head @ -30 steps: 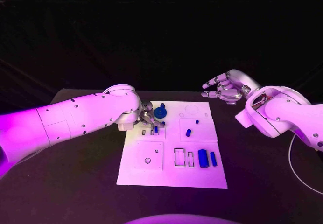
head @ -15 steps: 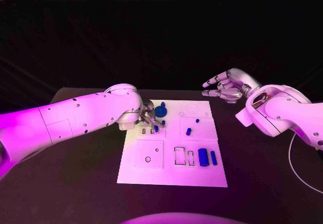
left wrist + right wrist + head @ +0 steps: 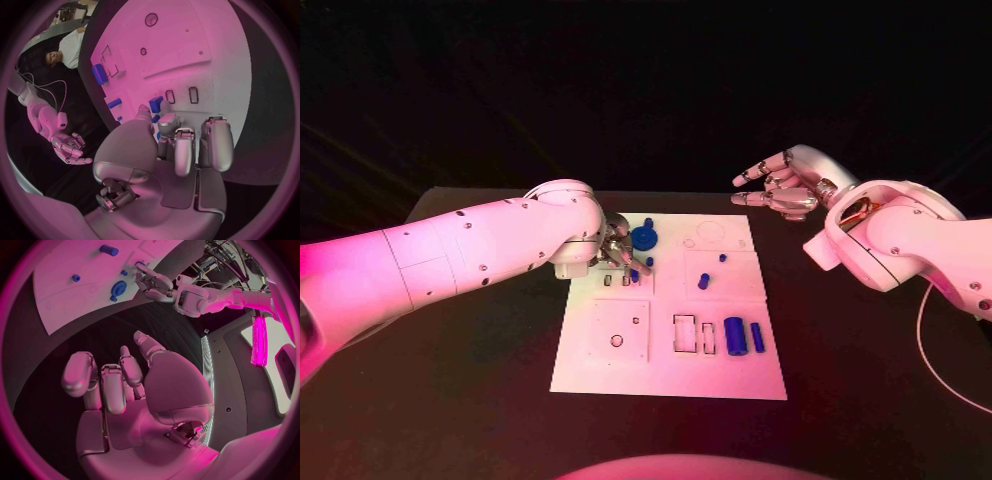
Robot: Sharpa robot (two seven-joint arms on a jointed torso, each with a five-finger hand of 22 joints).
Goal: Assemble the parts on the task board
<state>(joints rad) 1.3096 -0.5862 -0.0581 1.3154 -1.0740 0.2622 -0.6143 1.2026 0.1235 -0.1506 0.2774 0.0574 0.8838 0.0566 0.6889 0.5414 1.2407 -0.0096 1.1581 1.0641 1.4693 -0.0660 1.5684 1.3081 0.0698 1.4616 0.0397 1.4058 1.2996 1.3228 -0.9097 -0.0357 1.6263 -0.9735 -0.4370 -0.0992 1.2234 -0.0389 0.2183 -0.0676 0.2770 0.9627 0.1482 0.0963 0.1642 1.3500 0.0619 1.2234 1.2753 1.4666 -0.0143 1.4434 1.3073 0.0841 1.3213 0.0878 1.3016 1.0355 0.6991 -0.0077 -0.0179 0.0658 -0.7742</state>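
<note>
Two hands on record. Left hand (image 3: 616, 250): lowered over the near-left part of the upper board, fingers curled down around a small blue part (image 3: 155, 104); the wrist view shows the part at the fingertips, just beside two narrow slots (image 3: 182, 95), but whether it is truly pinched or only touched cannot be told. Right hand (image 3: 783, 185): raised beyond the board's far right corner, fingers apart and loosely bent, holding nothing.

Task board (image 3: 603, 375): one white plate, flat in the middle of the black table (image 3: 473, 400).

Blue parts visible in the head view, counted:
- one round gear-like piece (image 3: 645, 238) near the far left edge;
- two small pieces at the left hand;
- one short peg (image 3: 704, 282) mid-board;
- one tiny peg (image 3: 720, 260) just beyond it;
- one thick block (image 3: 734, 337) and one slimmer bar (image 3: 757, 338), side by side near the right edge.

Handling, by judgement: parts look rigid, light, smooth plastic, likely slippery and easily tipped; best taken across the long flat sides, fingertips low, kept upright for the slot.
</note>
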